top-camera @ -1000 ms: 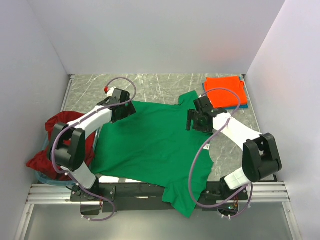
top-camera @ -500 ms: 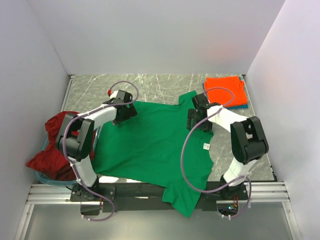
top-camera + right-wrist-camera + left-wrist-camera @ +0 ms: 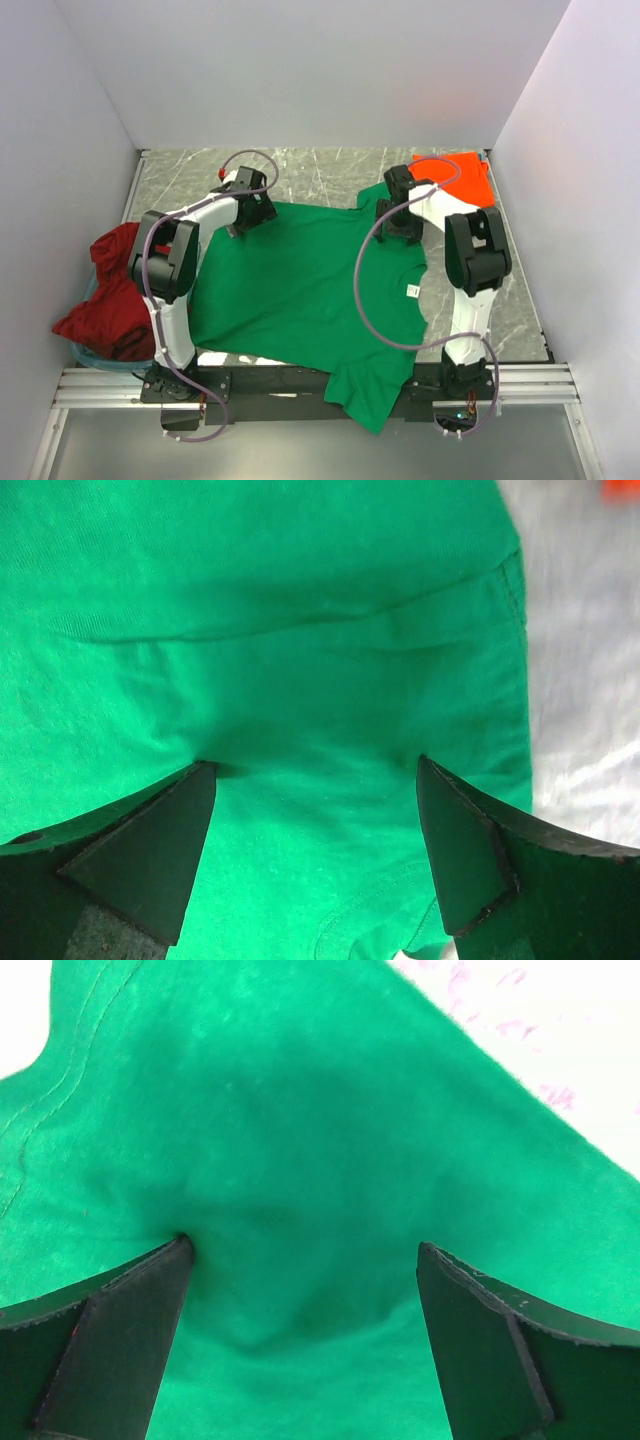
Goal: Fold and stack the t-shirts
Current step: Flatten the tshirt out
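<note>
A bright green t-shirt (image 3: 305,285) lies spread flat across the table, its small white neck label (image 3: 411,292) at the right. My left gripper (image 3: 243,214) is open, its fingertips pressed onto the shirt's far left corner; the left wrist view shows green cloth (image 3: 300,1160) between the spread fingers. My right gripper (image 3: 398,222) is open on the shirt's far right sleeve, green cloth (image 3: 300,680) between its fingers. A folded orange-red t-shirt (image 3: 462,180) lies on a teal-blue one at the far right. A dark red t-shirt (image 3: 105,290) is crumpled at the left.
The grey marbled table (image 3: 330,170) is walled in white on three sides. The green shirt's near sleeve (image 3: 365,395) hangs over the front rail (image 3: 100,385). A teal-blue cloth edge (image 3: 85,350) shows under the dark red shirt.
Both arms have reached farther back: the left gripper moved up to the shirt's far left corner, the right gripper up to the far right sleeve. The green shirt lies much as before.
</note>
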`<state>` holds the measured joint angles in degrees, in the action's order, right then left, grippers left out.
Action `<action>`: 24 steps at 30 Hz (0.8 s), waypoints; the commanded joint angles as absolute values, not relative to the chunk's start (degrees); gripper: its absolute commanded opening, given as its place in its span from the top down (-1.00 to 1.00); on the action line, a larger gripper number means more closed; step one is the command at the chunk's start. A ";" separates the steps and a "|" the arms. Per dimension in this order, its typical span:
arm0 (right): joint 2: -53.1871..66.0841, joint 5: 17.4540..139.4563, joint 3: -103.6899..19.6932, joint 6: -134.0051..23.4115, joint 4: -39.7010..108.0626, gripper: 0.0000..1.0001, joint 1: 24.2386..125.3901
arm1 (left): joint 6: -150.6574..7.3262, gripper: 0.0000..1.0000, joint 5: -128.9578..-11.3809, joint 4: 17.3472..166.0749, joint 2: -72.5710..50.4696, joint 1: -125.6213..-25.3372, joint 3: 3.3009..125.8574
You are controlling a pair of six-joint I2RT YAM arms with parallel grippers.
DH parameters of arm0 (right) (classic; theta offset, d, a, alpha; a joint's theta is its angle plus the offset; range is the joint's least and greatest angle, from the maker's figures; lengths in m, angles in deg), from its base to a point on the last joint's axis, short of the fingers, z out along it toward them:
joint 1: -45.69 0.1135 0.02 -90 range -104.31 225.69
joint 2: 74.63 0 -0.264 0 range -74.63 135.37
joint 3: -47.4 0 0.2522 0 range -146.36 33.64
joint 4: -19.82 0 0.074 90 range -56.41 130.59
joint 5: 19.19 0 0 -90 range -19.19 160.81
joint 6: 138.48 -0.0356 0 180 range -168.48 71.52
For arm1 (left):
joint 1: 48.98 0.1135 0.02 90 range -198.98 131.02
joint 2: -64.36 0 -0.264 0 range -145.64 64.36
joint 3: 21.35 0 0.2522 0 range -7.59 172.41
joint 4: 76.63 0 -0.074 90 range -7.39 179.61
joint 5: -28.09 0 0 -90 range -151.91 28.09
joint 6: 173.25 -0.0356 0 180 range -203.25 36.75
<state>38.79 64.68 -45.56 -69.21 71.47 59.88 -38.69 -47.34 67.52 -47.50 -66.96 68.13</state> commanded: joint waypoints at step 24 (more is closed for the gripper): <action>71.62 71.86 -101.80 -56.83 93.80 -0.75 52.46 | -41.50 -0.99 -53.82 59.82 -63.35 -63.48 89.70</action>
<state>69.98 69.54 -98.76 -59.27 92.78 53.98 -40.59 -51.01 61.99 -60.22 -64.03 87.70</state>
